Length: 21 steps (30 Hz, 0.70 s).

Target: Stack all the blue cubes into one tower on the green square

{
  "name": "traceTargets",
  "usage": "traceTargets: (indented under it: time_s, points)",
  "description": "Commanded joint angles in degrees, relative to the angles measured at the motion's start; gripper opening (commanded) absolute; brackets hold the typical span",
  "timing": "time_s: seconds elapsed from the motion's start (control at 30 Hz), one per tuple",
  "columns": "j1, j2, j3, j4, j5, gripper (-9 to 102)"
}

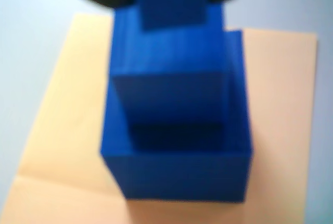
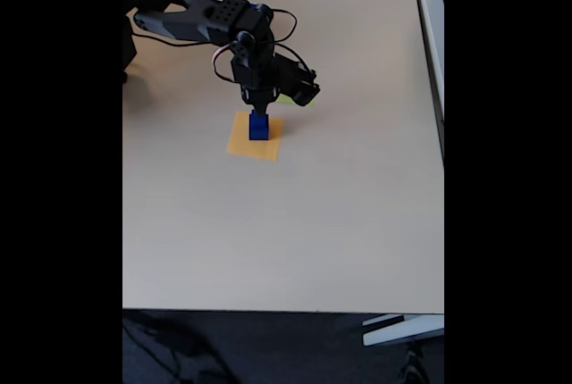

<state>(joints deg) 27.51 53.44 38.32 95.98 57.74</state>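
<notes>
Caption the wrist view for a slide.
Stepped tower of blue cubes on an orange-yellow square, top cube between the jaws.

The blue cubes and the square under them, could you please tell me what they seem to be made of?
The blue cubes look like solid, matte hard plastic: uniform dark blue with crisp edges and no glare, though blur hides any fine texture. The orange-yellow square beneath them looks like thin matte paper, lying flat on the table.

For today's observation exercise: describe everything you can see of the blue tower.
The tower is a stepped stack of solid dark-blue cubes, matte and plastic-looking, widest at the base and narrowing upward. It stands upright on the orange-yellow square, not a green one. The end effector holds its small top cube gripped between the jaws.
</notes>
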Motion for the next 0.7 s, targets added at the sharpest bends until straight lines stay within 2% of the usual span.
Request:
traceTargets:
  time_s: [0.0,0.67]
  points:
    - [-0.26,1.23,-2.99,0.35,0.53,1]
    - [0.18,0.79,-0.88,0.18,0.62,1]
